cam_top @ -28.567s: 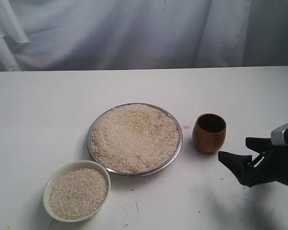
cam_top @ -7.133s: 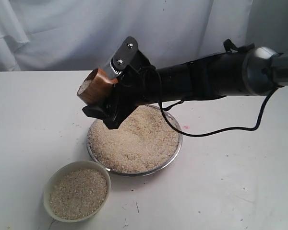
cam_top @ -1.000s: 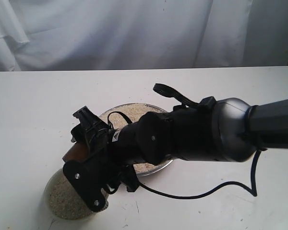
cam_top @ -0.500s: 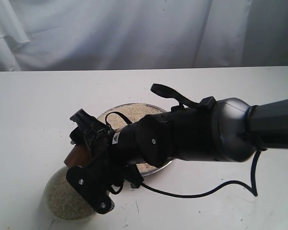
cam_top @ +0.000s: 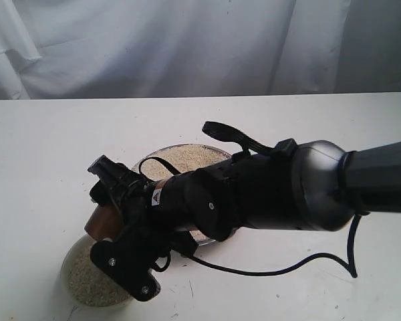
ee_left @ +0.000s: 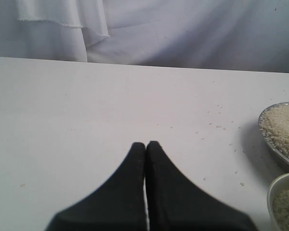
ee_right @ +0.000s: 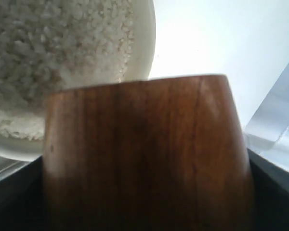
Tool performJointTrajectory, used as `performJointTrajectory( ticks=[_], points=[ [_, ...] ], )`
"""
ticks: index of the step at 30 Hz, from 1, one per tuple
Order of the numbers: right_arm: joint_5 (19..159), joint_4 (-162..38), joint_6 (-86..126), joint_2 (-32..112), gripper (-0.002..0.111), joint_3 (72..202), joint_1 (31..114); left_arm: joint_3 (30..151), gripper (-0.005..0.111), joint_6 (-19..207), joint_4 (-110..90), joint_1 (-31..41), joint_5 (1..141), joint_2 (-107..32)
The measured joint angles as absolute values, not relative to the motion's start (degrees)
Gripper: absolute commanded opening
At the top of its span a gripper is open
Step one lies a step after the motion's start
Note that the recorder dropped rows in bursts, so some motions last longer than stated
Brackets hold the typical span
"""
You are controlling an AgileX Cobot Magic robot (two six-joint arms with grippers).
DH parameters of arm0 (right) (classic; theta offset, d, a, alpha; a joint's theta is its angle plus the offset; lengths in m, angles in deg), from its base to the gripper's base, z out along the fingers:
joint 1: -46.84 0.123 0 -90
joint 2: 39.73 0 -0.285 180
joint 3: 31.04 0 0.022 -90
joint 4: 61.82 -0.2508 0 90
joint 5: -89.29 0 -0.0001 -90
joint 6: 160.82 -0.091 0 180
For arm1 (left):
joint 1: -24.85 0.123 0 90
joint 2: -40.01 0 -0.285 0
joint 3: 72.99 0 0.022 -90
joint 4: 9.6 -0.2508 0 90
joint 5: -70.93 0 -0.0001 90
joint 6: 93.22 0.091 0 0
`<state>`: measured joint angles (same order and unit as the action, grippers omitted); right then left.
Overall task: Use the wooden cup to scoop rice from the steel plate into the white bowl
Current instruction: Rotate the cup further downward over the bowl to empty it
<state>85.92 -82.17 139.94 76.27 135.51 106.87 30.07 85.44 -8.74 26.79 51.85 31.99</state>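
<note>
My right gripper (cam_top: 113,221) reaches across from the right, shut on the wooden cup (cam_top: 99,225), which is tipped on its side over the white bowl (cam_top: 64,273). In the right wrist view the reddish-brown wooden cup (ee_right: 144,154) fills the frame between dark fingers (ee_right: 272,192), its mouth toward the white bowl (ee_right: 147,48), which is heaped with rice (ee_right: 53,48). The arm hides most of the steel plate (cam_top: 187,146); only its far part with rice (cam_top: 184,158) shows. My left gripper (ee_left: 145,144) is shut and empty over bare table, short of the steel plate (ee_left: 267,137) and the white bowl (ee_left: 274,185).
Loose rice grains (ee_left: 216,126) lie scattered on the white table between the left gripper and the plate. A white cloth backdrop (cam_top: 187,47) hangs behind the table. The right arm's black cable (cam_top: 287,271) loops over the table in front of the plate.
The right arm has shifted far left and its wrist has rolled on, carrying the cup with it over the bowl.
</note>
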Motion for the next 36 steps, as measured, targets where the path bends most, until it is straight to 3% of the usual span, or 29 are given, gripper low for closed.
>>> performJointTrajectory(
  ticks=[36],
  points=[
    [93.28,-72.16,140.04,76.27,0.000,135.51,109.07,30.07,0.000,85.44,-8.74,26.79,51.85,31.99]
  ],
)
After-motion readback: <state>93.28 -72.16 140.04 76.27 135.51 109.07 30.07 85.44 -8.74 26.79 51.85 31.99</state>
